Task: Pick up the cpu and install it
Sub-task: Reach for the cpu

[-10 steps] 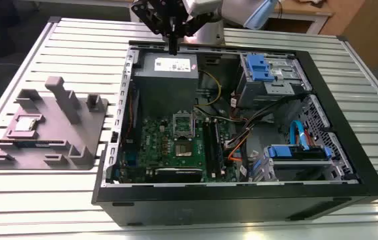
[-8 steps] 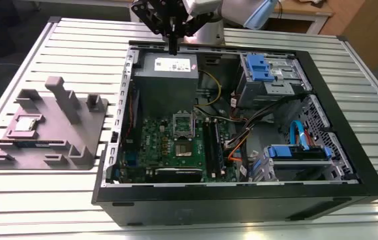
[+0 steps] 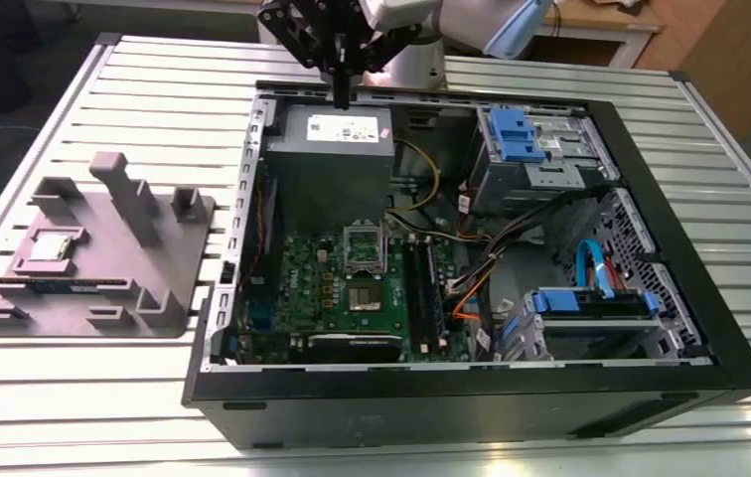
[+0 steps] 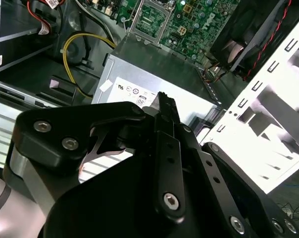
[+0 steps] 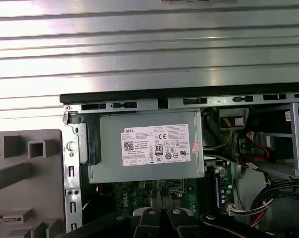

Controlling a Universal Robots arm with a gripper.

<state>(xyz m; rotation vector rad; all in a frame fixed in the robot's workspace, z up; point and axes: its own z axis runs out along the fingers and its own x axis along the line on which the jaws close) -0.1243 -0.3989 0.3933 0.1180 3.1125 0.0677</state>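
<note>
The gripper (image 3: 343, 99) is seen above the power supply (image 3: 329, 134), fingers pressed together, nothing held. The cpu (image 3: 57, 246) is laid flat, face up, on the grey fixture (image 3: 177, 253), well apart toward the exterior view's left; being square, it is given no long axis. If gripped off-centre, the thin chip could be tilted, dropped, or jammed into the motherboard (image 3: 336, 288).

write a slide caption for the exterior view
Robot hand above the open PC case, cpu lying on the grey fixture beside it
</note>
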